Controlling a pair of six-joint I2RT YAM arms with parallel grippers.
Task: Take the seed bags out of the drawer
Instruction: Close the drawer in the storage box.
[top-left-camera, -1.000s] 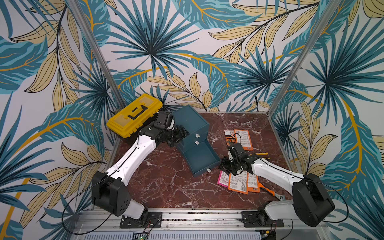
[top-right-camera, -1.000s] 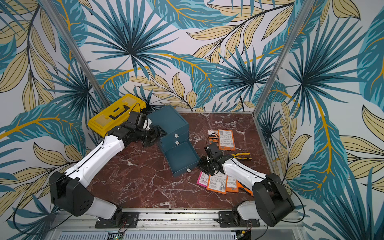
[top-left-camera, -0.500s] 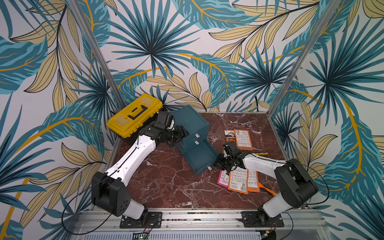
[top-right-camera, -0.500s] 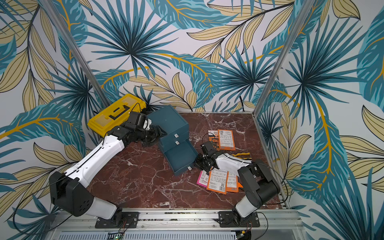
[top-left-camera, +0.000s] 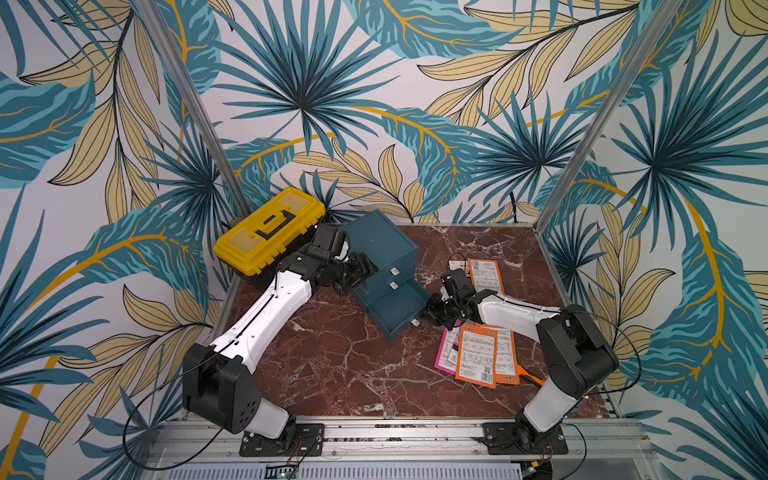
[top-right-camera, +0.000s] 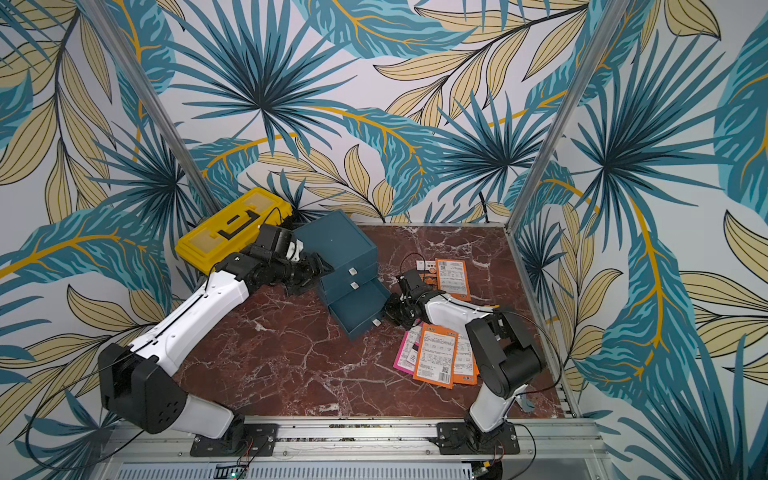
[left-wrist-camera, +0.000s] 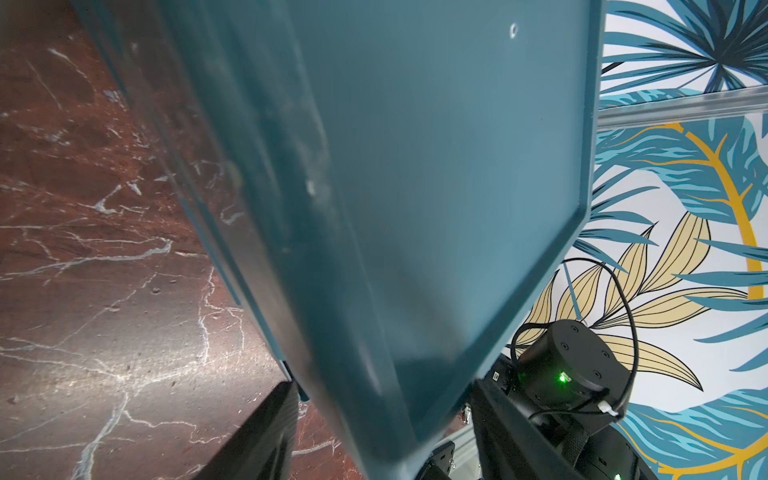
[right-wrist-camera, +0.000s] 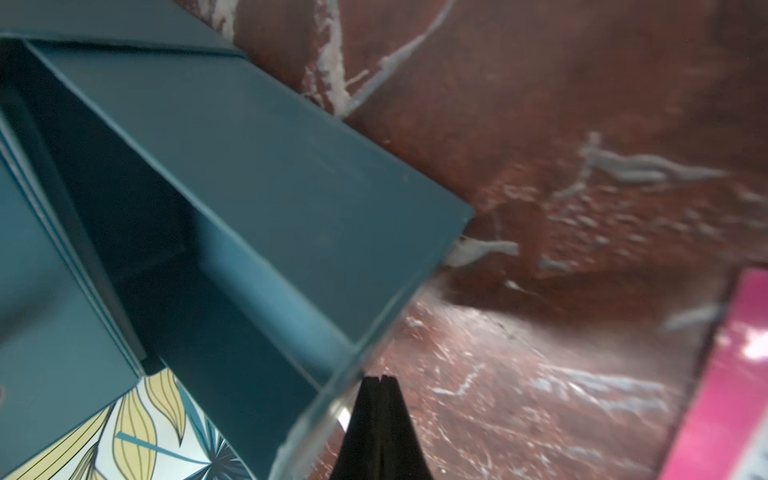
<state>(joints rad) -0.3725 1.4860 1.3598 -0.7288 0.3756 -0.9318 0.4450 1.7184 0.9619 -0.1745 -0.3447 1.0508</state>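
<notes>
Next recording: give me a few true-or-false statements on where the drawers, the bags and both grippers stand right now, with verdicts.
1. All three drawers are shut. False: the bottom drawer is pulled out.
2. The right gripper is shut, empty, at that drawer's front corner. True.
3. The visible seed bags lie on the table in two groups. True.
4. The toolbox lid is raised. False: the yellow toolbox is closed.
5. The left gripper braces the cabinet. True.

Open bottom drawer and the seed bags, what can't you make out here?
- Open bottom drawer: rear hidden under the cabinet in both top views, dark in right wrist view.
- Seed bags: print too small in top views; magenta one blurred, cut off in right wrist view.
- Orange handle: mostly under the bags.
</notes>
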